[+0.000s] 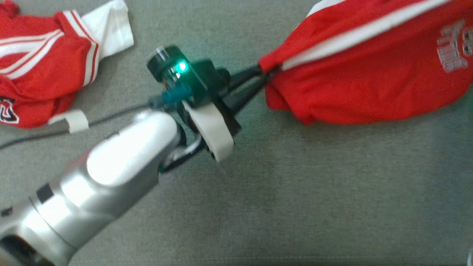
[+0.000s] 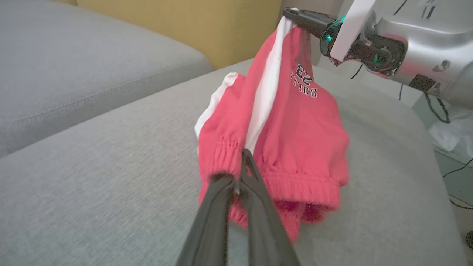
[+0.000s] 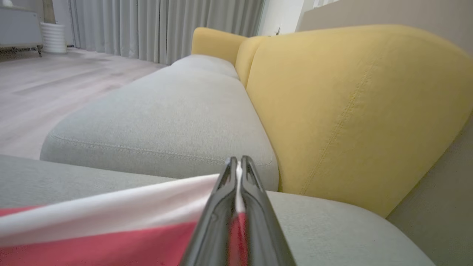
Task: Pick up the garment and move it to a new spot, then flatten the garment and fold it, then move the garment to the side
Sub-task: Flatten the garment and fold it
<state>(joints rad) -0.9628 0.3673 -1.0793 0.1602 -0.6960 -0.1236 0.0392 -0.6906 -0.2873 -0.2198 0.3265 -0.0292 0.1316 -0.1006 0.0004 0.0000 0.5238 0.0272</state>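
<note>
Since the red shorts (image 2: 295, 129) looked light and limp, they sagged over the sofa seat (image 2: 111, 166), with the left gripper (image 2: 242, 166) clenched on the waistband (image 2: 295, 181) and the right gripper (image 3: 236, 166) on the white stripe (image 3: 129, 207); the seams seemed the firmest holds.

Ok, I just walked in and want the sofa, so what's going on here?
The robot holds a pair of red fabric shorts with a white side stripe between both arms over the grey sofa cushion. Its left fingers are shut on the elastic waistband, its right fingers on the stripe at the other end. The shorts hang bunched, not yet flattened or folded. Another red and white garment lies on the cushion to the robot's left.
</note>
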